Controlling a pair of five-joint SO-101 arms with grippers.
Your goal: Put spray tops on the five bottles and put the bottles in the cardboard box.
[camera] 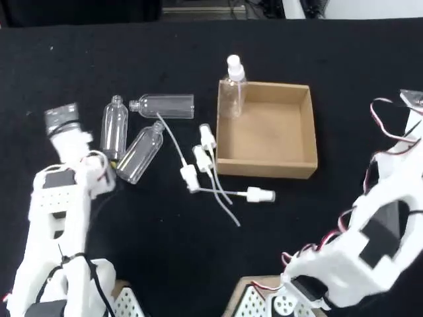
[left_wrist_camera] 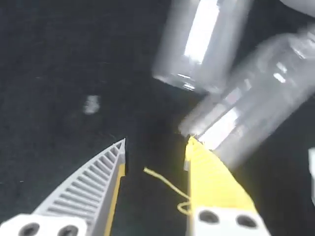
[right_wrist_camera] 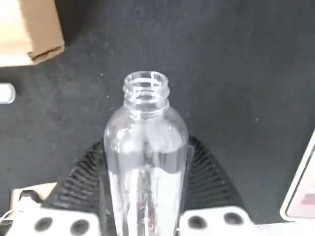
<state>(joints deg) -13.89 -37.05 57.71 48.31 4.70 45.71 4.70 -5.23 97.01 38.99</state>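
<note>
Currently clamping an uncapped clear bottle [right_wrist_camera: 146, 132] between the fingers of the right end effector [right_wrist_camera: 146, 164], open neck pointing away from the wrist, above the black desk [right_wrist_camera: 236, 73] and near a corner of the cardboard box [camera: 264, 166]. Holding the left end effector [left_wrist_camera: 155, 147] apart and empty, low over the desk, yellow fingertip just beside the base of one of three capless bottles [camera: 140, 153] lying on their sides, left of the box. At the box's far left corner, one capped bottle [camera: 232, 89], upright. Between the lying bottles and the box, four loose spray tops [camera: 200, 157] with their tubes.
</note>
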